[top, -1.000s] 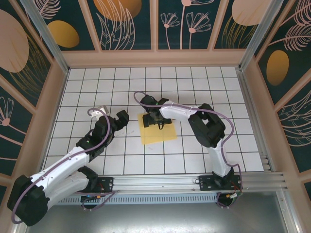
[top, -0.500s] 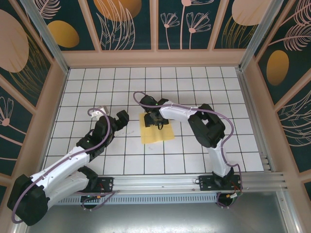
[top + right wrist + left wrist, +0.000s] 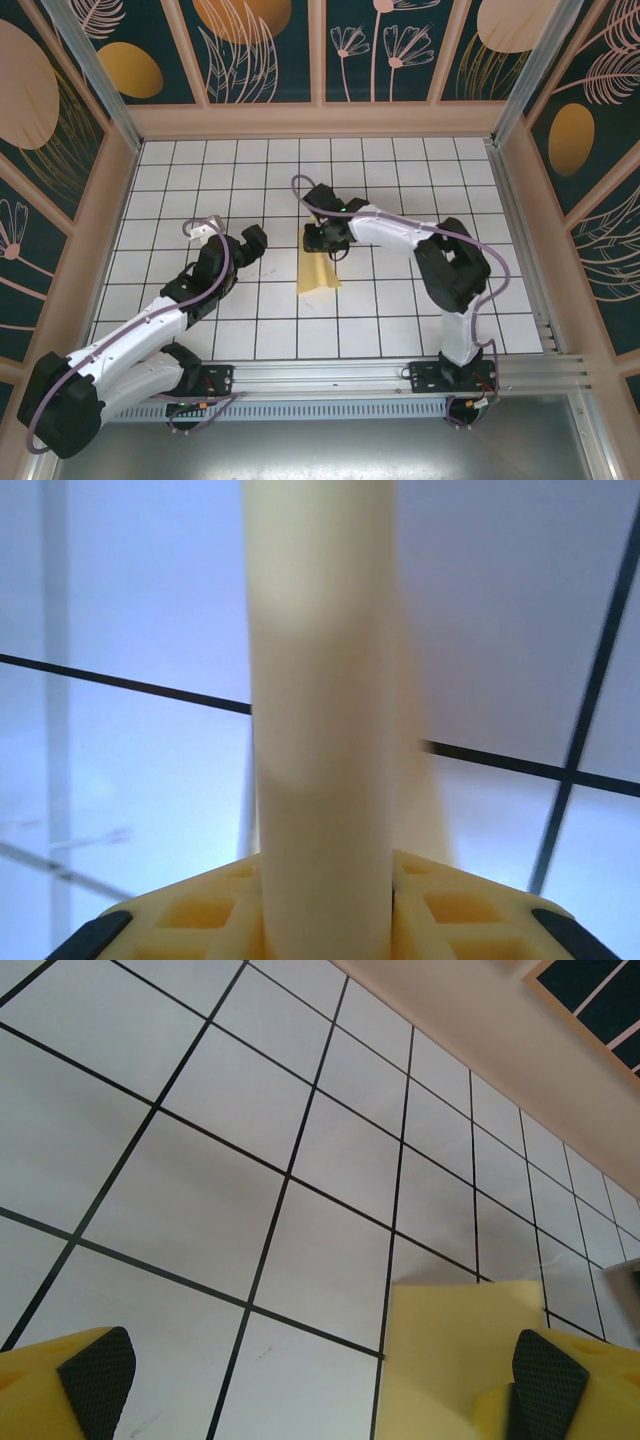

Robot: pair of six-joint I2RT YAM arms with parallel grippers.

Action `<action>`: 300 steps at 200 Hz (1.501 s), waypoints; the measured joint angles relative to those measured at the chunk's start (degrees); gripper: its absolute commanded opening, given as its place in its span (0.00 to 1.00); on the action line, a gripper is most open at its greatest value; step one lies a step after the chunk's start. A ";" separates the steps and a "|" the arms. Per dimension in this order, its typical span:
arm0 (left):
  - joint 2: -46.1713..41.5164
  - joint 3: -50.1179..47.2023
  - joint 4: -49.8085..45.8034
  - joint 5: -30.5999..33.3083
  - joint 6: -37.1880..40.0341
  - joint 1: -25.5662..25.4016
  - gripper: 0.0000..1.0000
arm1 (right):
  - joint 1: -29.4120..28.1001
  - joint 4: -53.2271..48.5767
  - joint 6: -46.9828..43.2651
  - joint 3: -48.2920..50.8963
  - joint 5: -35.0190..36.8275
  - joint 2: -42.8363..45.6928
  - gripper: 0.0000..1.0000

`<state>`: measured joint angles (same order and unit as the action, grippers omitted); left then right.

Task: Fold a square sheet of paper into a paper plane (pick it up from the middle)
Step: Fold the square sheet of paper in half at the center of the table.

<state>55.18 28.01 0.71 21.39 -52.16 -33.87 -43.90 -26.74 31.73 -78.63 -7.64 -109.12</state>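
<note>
Pinching the square sheet of paper (image 3: 320, 272) at its middle, my right gripper (image 3: 328, 243) clamps it so both halves droop toward a crease; left of the sheet, my left gripper (image 3: 240, 248) hovers, jaws apart.

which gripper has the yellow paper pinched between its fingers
The right gripper: the paper sheet rises pinched between its fingers. The left gripper is wide open, holding nothing.

The left arm (image 3: 130, 345) and right arm (image 3: 385, 232) have white shells on their long links and black joint housings. A purple cable (image 3: 294, 188) loops along each. The left gripper (image 3: 320, 1380) has yellow plastic fingers (image 3: 40, 1360) with black knurled pads (image 3: 97, 1375).
</note>
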 measured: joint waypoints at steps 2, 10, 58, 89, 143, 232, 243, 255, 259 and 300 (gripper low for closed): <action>0.00 0.00 -0.04 0.00 -0.02 0.00 0.99 | 0.31 0.72 0.24 0.33 -0.79 0.50 0.31; 0.00 0.00 -0.17 0.00 -0.11 0.00 0.99 | 1.44 3.39 1.01 1.57 -3.74 2.47 0.31; 0.42 0.39 -0.48 -1.53 -0.39 0.00 0.99 | 9.75 23.91 9.14 13.70 -22.10 9.55 0.34; 3.23 1.97 0.37 -5.01 -0.07 0.00 0.99 | 11.74 25.42 9.66 17.20 -23.98 8.59 0.36; 11.80 6.69 1.84 -12.26 0.98 0.00 0.99 | 11.96 23.98 8.07 19.39 -22.16 5.03 0.57; 16.33 8.46 2.71 -18.27 1.38 0.00 0.99 | 15.28 16.59 3.34 19.76 -15.87 7.39 0.65; 16.90 8.57 2.95 -19.17 1.57 0.00 0.97 | 15.43 15.76 2.93 19.91 -14.86 7.72 0.65; 17.57 8.87 3.15 -20.13 1.77 0.00 0.96 | 15.54 14.75 2.58 19.91 -13.73 7.72 0.65; 17.81 9.03 3.19 -20.57 1.90 0.00 0.96 | 15.56 14.23 2.40 19.91 -13.29 7.72 0.65; 20.63 10.34 4.28 -23.65 2.49 0.00 0.94 | 15.43 11.28 1.75 19.91 -9.42 7.61 0.67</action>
<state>75.81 38.35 4.99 -2.26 -49.67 -33.87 -28.47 -15.46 33.47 -58.72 -17.06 -101.51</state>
